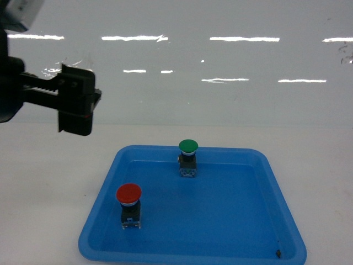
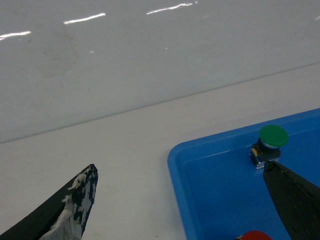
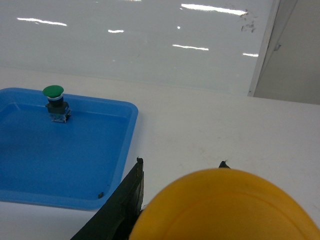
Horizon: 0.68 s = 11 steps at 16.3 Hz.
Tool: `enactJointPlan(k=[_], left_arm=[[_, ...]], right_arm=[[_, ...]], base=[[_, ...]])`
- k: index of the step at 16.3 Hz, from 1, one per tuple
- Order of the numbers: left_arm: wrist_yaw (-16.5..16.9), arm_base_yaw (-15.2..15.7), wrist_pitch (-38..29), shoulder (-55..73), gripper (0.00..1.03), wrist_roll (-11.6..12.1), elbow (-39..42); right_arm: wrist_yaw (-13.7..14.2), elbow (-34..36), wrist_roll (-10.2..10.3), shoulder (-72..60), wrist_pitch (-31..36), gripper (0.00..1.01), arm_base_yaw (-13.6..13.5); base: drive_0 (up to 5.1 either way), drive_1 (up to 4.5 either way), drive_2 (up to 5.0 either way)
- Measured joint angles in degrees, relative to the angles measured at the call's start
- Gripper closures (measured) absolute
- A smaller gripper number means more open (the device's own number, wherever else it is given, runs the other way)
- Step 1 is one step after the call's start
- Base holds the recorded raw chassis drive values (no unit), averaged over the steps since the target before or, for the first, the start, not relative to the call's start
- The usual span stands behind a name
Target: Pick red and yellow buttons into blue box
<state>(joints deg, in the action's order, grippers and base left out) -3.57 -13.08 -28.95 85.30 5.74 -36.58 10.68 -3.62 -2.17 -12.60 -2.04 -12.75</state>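
- You have a shallow blue tray [image 1: 276, 182] with rounded corners lying flat on the white tabletop [image 1: 49, 182].
- You can see a green button [image 1: 188, 146] standing upright inside the tray, near its far wall; in the right wrist view it sits at the tray's far left part [image 3: 53, 91].
- Look at the tray's near right corner: a small dark speck [image 1: 278, 254] lies on its floor, too small to identify.
- Behind the tabletop you face a glossy white wall [image 1: 220, 99] showing streaks of reflected light.
- In the right wrist view, a grey panel [image 3: 295, 55] stands at the wall's right end.
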Motion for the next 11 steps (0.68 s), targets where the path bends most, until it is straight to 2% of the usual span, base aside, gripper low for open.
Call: enactJointPlan(k=[3,8,11], left_arm=[[0.2,-4.0,6.8,10.1,0.05,-0.8,-13.0],[-4.6,-4.8,19.6,26.5,0.05,-0.9,-28.7],[-3.6,-5.2,27.7,28.3,0.05,-4.7,-31.9]], right_arm=[[0.0,0.0,0.0,0.0,0.0,0.62,0.0],[0.0,0.0,0.0,0.0,0.0,0.62,0.0],[0.0,0.0,0.0,0.0,0.0,0.62,0.0]], base=[[0.0,0.00,0.0],[0.0,0.00,0.0],[0.0,0.00,0.0]])
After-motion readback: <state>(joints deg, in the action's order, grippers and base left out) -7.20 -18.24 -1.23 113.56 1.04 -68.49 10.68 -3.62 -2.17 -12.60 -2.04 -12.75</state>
